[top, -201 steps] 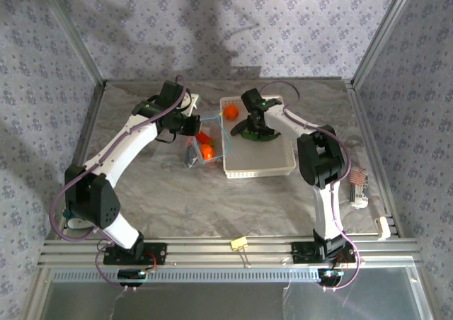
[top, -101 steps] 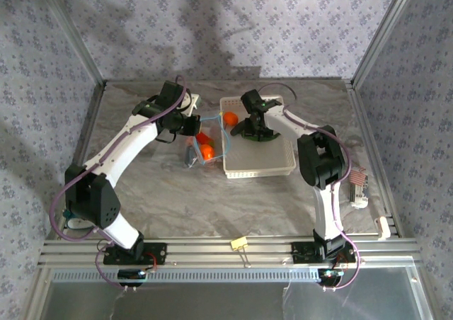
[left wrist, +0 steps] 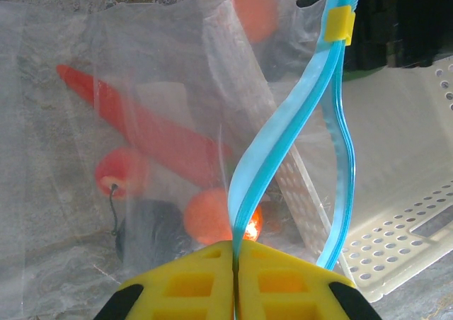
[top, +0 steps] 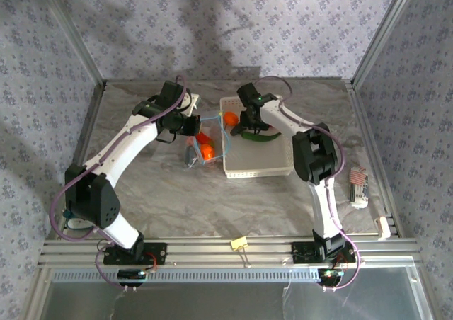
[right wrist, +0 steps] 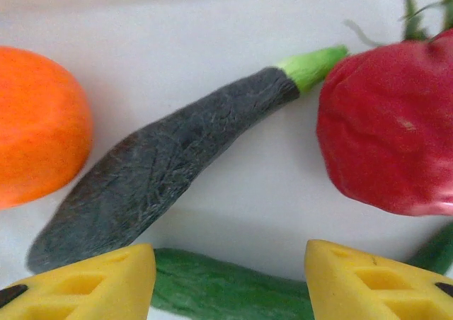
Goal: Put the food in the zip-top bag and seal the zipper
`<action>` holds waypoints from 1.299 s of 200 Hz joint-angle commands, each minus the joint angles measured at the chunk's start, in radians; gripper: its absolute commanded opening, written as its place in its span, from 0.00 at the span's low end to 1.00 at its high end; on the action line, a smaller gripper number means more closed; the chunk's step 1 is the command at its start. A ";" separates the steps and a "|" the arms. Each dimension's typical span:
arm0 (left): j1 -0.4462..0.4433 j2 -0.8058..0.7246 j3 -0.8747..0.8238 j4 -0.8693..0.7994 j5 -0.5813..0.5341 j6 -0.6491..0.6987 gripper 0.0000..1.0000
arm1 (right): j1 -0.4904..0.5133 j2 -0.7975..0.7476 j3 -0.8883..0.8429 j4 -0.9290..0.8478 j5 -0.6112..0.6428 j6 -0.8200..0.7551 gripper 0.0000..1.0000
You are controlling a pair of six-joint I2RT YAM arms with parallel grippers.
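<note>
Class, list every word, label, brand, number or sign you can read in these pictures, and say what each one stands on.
No text can be read anywhere.
The bag and its blue zipper: no print.
The basket and the food: no writing.
The striped thing at the table's right edge: too small to tell whether it bears print.

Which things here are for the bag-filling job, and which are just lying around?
For the job: zip-top bag, blue zipper, carrot inside the bag, cucumber, red pepper, dark vegetable, orange fruit.

Just lying about: yellow clip on the near rail, striped object by the right edge.
</note>
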 commanded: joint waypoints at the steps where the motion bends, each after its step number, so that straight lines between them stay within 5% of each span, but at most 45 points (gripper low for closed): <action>1: 0.007 0.001 0.001 -0.005 0.012 0.009 0.10 | -0.006 0.046 0.022 -0.016 -0.039 -0.033 0.59; 162: 0.005 -0.005 0.019 -0.025 0.007 0.008 0.10 | -0.033 -0.137 -0.155 -0.042 -0.485 -0.215 0.57; 198: 0.005 -0.015 0.009 -0.023 0.001 0.008 0.10 | -0.038 -0.179 -0.175 -0.104 -0.370 -0.155 0.58; 225: 0.006 -0.012 0.008 -0.016 0.000 0.007 0.10 | -0.022 -0.219 -0.238 -0.128 -0.142 0.081 0.60; 260: 0.006 -0.003 0.018 -0.018 -0.003 0.012 0.10 | -0.001 -0.254 -0.368 0.058 -0.129 0.305 0.63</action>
